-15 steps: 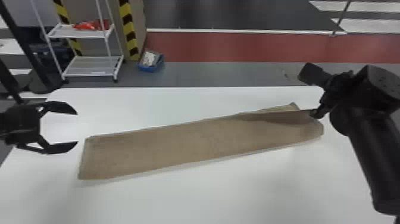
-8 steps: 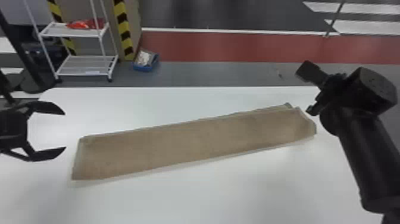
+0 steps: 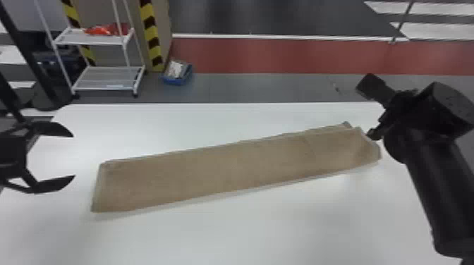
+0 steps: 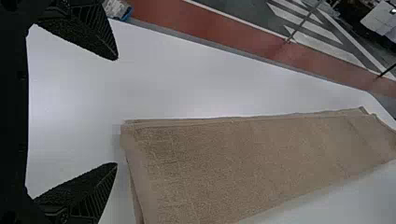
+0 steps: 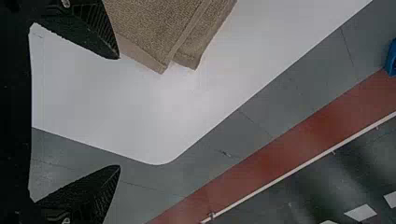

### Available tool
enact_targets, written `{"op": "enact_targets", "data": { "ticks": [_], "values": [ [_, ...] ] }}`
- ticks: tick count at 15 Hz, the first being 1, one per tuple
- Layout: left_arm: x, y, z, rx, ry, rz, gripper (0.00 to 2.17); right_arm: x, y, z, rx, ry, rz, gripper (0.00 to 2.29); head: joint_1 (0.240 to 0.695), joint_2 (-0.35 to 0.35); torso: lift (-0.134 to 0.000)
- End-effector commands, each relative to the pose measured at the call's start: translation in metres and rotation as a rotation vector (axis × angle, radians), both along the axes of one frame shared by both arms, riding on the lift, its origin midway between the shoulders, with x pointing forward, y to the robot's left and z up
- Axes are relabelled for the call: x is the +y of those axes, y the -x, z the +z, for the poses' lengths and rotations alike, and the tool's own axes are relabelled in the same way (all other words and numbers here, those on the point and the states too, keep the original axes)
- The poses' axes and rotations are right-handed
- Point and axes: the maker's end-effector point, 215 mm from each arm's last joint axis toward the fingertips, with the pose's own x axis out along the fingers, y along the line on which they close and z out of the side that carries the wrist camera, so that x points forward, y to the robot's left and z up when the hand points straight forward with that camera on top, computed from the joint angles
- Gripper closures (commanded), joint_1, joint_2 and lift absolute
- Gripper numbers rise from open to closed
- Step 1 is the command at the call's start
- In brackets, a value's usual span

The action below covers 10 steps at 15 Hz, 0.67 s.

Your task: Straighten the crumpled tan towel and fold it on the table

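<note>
The tan towel (image 3: pixel 229 169) lies in a long, flat folded strip across the middle of the frame, its right end tilted a little higher, all of it on the white table (image 3: pixel 247 232). Just off that right end, the right gripper (image 3: pixel 375 129) has its fingers spread, pinching nothing. Over at the left edge, the left gripper (image 3: pixel 73 155) gapes wide near the towel's other end. Up in the upper left stand a white shelf rack (image 3: pixel 105 84) and, beside it, a blue bin (image 3: pixel 173 81).
</note>
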Motion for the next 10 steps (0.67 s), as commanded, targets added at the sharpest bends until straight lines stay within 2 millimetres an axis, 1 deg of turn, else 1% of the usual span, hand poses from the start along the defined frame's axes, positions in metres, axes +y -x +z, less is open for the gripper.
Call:
{"op": "enact_targets", "data": {
  "ticks": [1,6,8,10],
  "values": [
    [0.0002,0.0009,0.0010,-0.001,0.000,-0.001,0.08,-0.0006,0.0016,-0.0003,-0.001,-0.004,-0.004,0.04,0.695,-0.029,-0.123],
    [-0.0011,0.0047,-0.0004,0.003,-0.001,-0.005,0.08,0.0003,0.0050,-0.0025,-0.002,-0.009,-0.008,0.04,0.695,-0.029,-0.123],
    [0.0046,0.0073,0.0007,0.004,0.000,0.004,0.08,-0.0017,0.0063,-0.0017,-0.004,-0.015,-0.019,0.04,0.695,-0.030,-0.123],
    [0.0058,0.0104,0.0005,0.011,-0.001,0.001,0.08,-0.0001,0.0057,0.0007,-0.014,-0.027,-0.019,0.04,0.695,-0.029,-0.123]
  ]
}}
